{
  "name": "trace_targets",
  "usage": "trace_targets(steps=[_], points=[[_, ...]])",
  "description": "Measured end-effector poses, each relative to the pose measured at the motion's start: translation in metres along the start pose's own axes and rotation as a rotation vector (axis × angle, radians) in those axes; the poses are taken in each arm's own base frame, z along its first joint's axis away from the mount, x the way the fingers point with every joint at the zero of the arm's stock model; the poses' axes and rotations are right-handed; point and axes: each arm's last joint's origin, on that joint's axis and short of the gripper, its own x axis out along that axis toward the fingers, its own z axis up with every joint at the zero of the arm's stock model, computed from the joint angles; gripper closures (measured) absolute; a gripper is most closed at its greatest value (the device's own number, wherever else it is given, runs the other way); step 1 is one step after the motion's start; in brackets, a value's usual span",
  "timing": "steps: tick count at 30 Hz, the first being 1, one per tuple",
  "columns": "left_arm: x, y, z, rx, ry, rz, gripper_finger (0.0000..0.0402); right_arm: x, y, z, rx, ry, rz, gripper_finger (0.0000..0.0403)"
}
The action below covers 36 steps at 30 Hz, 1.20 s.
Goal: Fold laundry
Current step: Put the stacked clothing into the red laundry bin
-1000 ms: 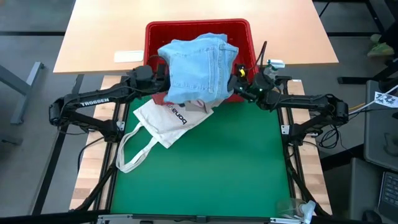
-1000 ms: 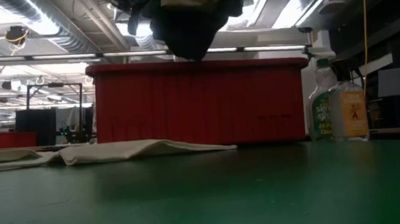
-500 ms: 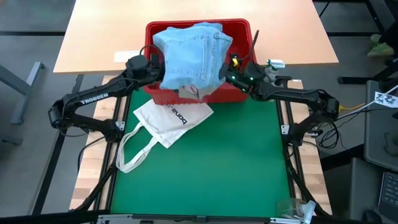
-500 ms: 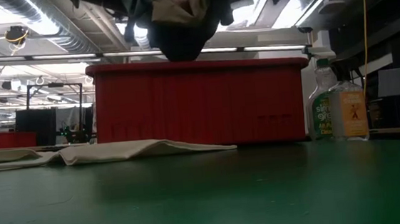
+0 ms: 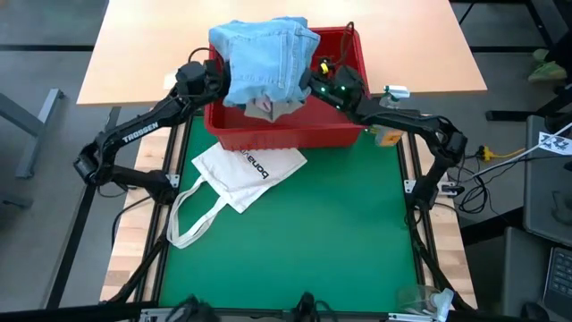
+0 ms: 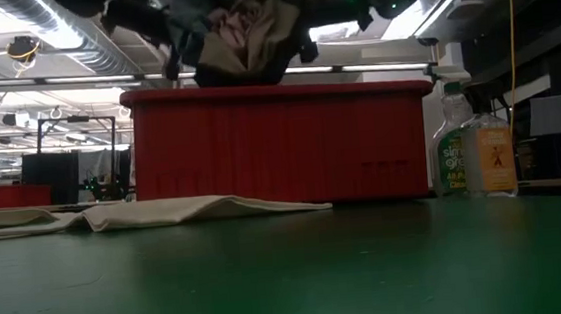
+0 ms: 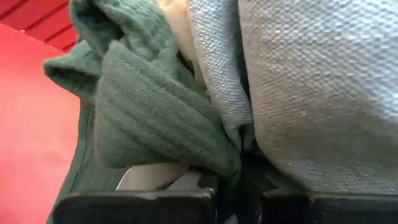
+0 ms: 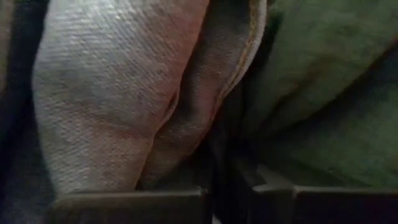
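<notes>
While the laundry bundle (image 5: pixel 265 61), denim jeans (image 5: pixel 268 49) outermost, hangs above the red basket (image 5: pixel 286 132), the left gripper (image 5: pixel 217 79) is clamped on its left edge, pinching green knit (image 7: pixel 143 118). Right gripper (image 5: pixel 315 85) pinches cloth on the opposite edge. Tote bag (image 5: pixel 237 174) lies flat on the mat (image 5: pixel 340 241).

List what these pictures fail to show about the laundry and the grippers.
- Basket inside: partly covered by the jeans in the high view, walled off in the low view.
- Left gripper and right gripper fingertips: buried in cloth in the high view; both wrist views are filled by fabric.
- Bundle top: cut off by the low view's edge.
- Socks: not visible anywhere.
</notes>
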Motion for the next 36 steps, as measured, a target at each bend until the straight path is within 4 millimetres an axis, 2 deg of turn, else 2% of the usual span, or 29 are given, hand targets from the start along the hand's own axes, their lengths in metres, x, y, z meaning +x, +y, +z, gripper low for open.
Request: trace_targets(steps=[6, 11, 17, 21, 29, 36], points=[[0.035, 0.034, 0.002, -0.013, 0.04, 0.065, 0.0389, 0.007, -0.035, 0.008, 0.002, 0.02, -0.121, 0.0386], [0.061, 0.067, 0.001, -0.023, 0.079, 0.122, 0.0389, 0.006, -0.073, 0.013, 0.015, 0.081, -0.277, 0.0386], [0.081, 0.108, 0.002, 0.032, 0.111, 0.225, 0.0389, -0.007, -0.112, 0.028, -0.033, 0.14, -0.469, 0.0386], [0.088, 0.126, 0.001, 0.066, 0.128, 0.277, 0.0389, -0.018, -0.13, 0.038, -0.072, 0.187, -0.598, 0.0386], [0.09, 0.137, -0.001, 0.22, 0.168, 0.341, 0.0382, -0.038, -0.151, 0.043, -0.117, 0.299, -0.793, 0.0386], [0.089, 0.14, 0.0, 0.381, 0.18, 0.357, 0.037, -0.043, -0.155, 0.041, -0.164, 0.355, -0.844, 0.0386]])
